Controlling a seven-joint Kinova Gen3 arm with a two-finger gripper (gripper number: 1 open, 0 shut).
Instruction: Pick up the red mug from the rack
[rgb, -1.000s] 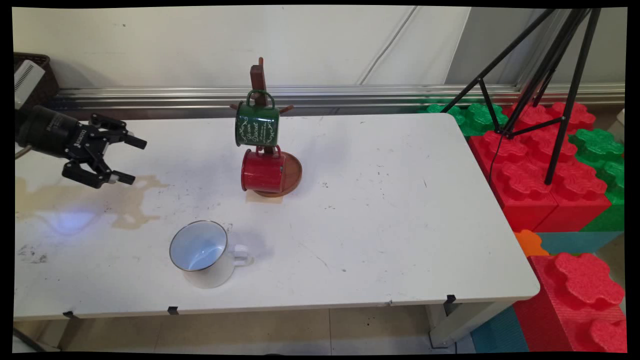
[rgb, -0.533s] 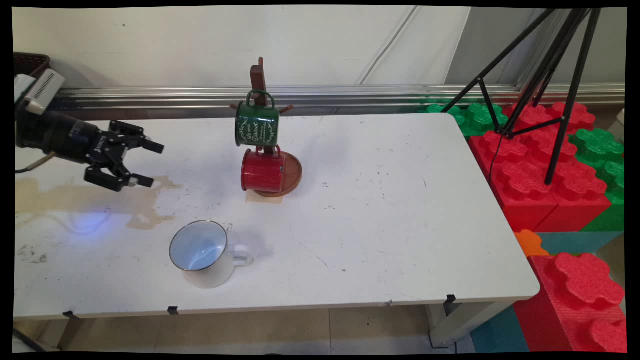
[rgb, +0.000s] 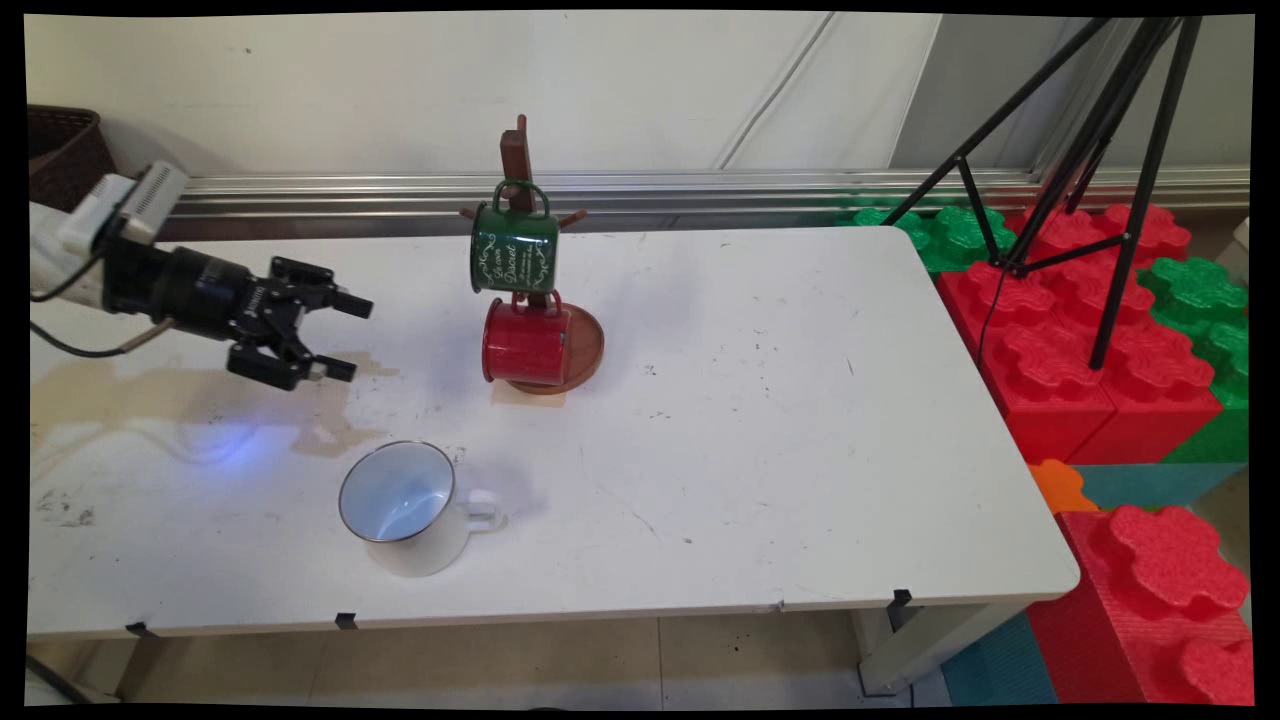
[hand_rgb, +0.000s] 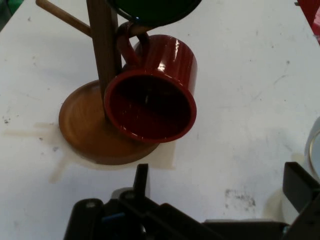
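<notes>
The gripper (rgb: 345, 338) hangs over the table's (rgb: 750, 430) left side, fingers spread wide, holding and touching nothing. It points toward the red mug (rgb: 525, 343) hanging low on the wooden mug tree (rgb: 520, 160), apparently still apart from it.

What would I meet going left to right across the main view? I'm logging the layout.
Tool → white mug → red mug → tripod.
</notes>
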